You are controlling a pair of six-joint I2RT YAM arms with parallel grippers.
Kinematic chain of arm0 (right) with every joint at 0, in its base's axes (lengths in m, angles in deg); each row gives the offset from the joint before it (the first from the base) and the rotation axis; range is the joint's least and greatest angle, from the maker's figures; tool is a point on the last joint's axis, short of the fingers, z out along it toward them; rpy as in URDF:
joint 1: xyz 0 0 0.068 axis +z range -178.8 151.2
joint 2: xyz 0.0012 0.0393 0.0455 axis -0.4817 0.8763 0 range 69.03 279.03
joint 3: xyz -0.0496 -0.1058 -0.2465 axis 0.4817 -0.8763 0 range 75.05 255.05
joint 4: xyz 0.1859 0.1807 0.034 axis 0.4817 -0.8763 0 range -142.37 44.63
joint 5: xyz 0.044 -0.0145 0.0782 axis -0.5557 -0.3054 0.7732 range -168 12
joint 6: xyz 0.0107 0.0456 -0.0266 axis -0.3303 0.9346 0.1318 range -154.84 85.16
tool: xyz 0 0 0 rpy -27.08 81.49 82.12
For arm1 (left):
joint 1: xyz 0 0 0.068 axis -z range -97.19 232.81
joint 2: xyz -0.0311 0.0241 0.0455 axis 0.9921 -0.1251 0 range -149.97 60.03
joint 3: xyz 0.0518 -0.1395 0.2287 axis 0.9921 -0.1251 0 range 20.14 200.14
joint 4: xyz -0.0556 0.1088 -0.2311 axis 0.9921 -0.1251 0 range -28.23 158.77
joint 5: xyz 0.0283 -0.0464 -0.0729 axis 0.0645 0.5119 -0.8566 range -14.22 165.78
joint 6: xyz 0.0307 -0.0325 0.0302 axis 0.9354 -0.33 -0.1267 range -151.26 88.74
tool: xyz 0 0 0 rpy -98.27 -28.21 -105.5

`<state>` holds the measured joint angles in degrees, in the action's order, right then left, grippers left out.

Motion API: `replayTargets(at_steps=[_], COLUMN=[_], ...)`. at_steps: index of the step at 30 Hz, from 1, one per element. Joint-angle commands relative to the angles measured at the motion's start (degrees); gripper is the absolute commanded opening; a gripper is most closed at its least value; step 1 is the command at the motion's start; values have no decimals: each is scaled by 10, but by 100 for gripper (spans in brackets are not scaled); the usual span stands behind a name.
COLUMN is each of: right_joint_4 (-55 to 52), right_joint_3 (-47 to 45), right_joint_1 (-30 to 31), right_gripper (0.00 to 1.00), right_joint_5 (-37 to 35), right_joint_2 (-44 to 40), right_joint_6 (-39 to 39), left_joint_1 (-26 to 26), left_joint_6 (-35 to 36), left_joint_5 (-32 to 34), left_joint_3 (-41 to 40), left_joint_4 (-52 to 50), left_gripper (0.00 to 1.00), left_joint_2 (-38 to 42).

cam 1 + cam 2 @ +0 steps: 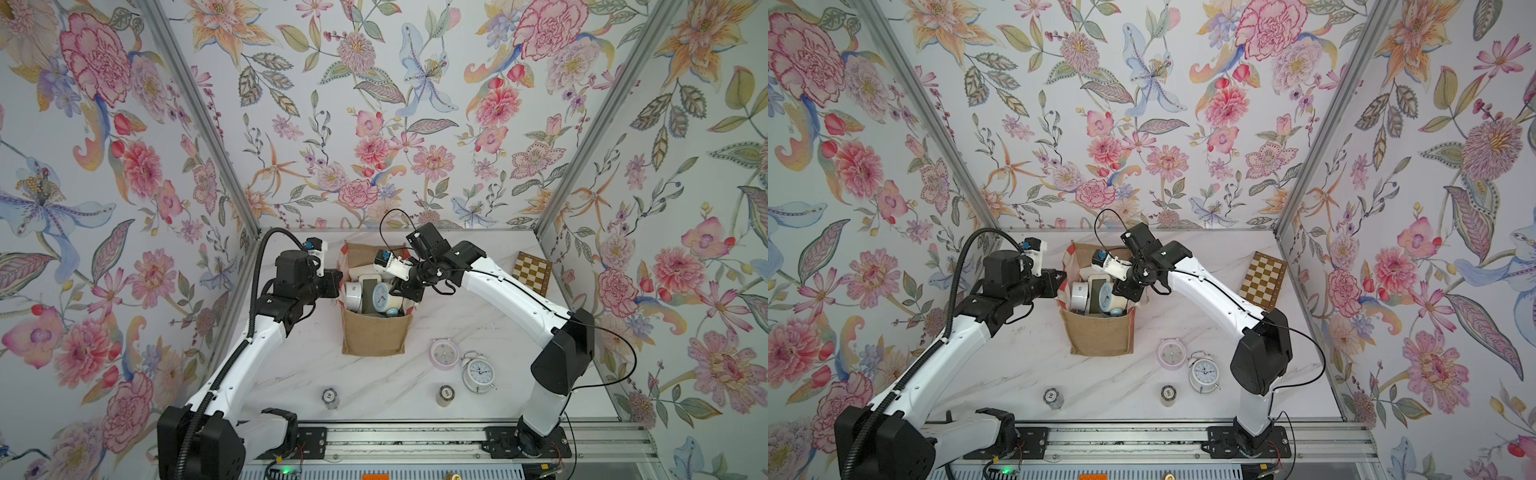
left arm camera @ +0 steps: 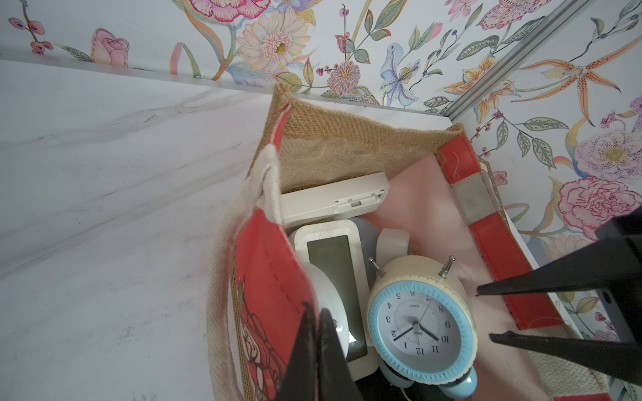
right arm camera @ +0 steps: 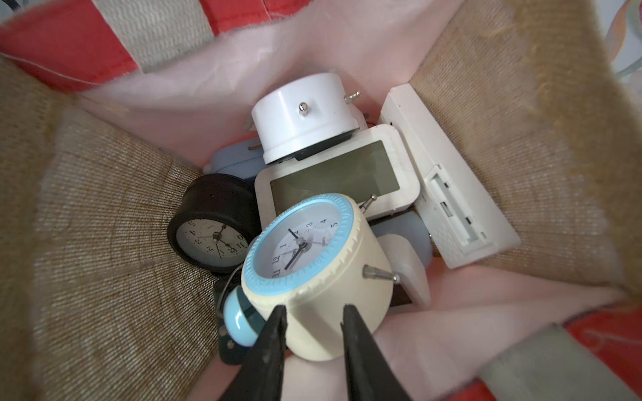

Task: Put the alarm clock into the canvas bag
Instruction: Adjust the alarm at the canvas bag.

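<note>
The canvas bag stands upright mid-table, tan with red-striped sides. Several clocks lie inside it. On top of them rests a cream alarm clock with a light-blue bezel, face up. My right gripper hangs in the bag's mouth just over that clock's body, jaws apart, gripping nothing. In the left wrist view its two fingers also stand apart beside the clock. My left gripper is shut on the bag's left side rim.
A pink round clock and a white twin-bell clock sit on the marble table right of the bag. A chessboard lies flat at the back right. Two small cylinders stand near the front edge. Floral walls enclose the table.
</note>
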<state>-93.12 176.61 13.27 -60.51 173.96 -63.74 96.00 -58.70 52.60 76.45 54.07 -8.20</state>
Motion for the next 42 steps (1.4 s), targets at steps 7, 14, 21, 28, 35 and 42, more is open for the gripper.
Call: replayTargets(at_steps=[7,14,21,28,35,42], right_joint_4=[-2,-2,4,10,46,80], right_joint_3=[38,89,102,54,-14,-108], right_joint_1=[25,31,33,26,8,-15], right_gripper=[26,26,28,32,50,66], right_joint_5=[19,24,35,19,-2,-88], right_joint_2=[94,145,114,36,-53,-138], right_joint_6=[-9,2,15,22,57,113], left_joint_1=[5,5,4,5,4,4], left_joint_6=[4,7,5,7,12,20], left_joint_5=[-2,4,-3,-2,-2,1], left_joint_3=[6,5,6,5,10,13], left_joint_4=[59,53,59,62,64,59], left_gripper=[0,0,0,0,0,0], left_joint_2=[5,12,5,0,-6,-14])
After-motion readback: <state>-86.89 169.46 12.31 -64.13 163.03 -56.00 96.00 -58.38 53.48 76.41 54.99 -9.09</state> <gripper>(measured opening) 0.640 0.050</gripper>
